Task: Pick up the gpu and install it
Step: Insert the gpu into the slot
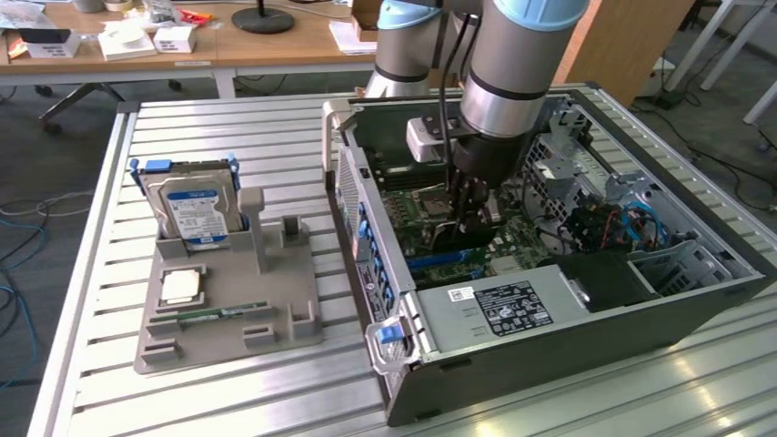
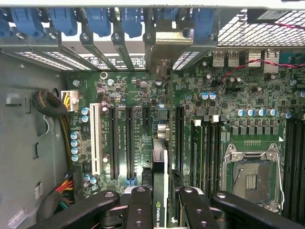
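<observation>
Storage sits on the exterior view's left: a grey holder tray (image 1: pixel 231 344) on the slatted table (image 1: pixel 243 127). In its rear slot a hard drive (image 1: pixel 195 205) with a blue label stands upright. In front of that a square processor chip (image 1: pixel 182 287) lies flat in a recess, and a narrow green memory stick (image 1: pixel 225 314) lies in a groove nearer the tray's front edge.

To the right stands the open computer case (image 1: pixel 583 337). It holds a green motherboard (image 2: pixel 128 95), a silver power supply (image 1: pixel 510 305) at the near side, and a bundle of blue and red cables (image 1: pixel 607 228) towards the exterior view's right.

The arm reaches down into the case. The gripper (image 2: pixel 161 202) is closed part-way, its two black fingers (image 2: pixel 138 205) pressed against either face of the gpu (image 2: pixel 160 162). The card stands on edge between them, over the motherboard, running in line with the long black expansion slots (image 2: pixel 128 143) on either side of it. Whether it is seated in a slot cannot be told.
</observation>
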Motion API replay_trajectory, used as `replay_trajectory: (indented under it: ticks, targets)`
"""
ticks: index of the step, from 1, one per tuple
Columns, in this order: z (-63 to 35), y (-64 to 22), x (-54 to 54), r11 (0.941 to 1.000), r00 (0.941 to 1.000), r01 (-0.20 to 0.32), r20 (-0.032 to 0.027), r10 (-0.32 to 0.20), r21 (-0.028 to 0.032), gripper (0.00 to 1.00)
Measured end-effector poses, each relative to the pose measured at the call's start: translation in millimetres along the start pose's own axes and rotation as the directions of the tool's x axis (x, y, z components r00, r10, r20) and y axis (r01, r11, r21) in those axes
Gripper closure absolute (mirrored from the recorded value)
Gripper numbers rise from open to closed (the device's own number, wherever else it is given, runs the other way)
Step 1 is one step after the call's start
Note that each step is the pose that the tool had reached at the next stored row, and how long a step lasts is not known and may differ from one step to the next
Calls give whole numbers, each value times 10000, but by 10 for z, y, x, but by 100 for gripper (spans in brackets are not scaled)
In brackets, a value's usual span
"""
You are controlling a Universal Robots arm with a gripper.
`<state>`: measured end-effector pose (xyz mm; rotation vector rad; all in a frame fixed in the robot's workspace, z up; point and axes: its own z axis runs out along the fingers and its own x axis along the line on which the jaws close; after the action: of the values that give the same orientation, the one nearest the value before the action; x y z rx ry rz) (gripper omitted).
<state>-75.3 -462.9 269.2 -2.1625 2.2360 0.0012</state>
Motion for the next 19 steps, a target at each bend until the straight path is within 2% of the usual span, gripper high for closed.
replay_trajectory:
  ticks: [19]
  targets:
    - [38,37,3,10000,10000,0,-3,0,-1,74]
